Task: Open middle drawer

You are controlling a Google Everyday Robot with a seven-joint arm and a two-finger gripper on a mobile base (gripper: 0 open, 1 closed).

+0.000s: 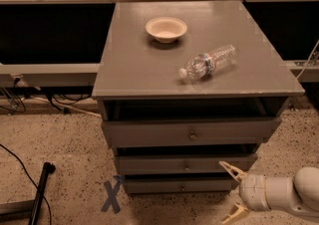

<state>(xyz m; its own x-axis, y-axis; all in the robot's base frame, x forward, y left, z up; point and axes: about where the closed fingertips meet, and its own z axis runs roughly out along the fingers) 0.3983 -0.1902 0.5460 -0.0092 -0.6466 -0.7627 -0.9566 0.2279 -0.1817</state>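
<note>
The grey cabinet has three drawers under its top (149,64). The middle drawer (149,164) is the shallow second front with a small round knob (187,167); it sits slightly out with a dark gap above it. The top drawer (149,133) also stands a little out, and the bottom drawer (149,185) is lowest. My gripper (231,191) is open at the lower right, its pale fingertips (229,168) spread by the right end of the middle and bottom drawers, right of the knob and apart from it.
A cream bowl (166,28) and a plastic water bottle (209,61) lying on its side rest on the cabinet top. A blue X mark (112,195) is taped on the speckled floor. A black pole (41,191) and cables lie at the left.
</note>
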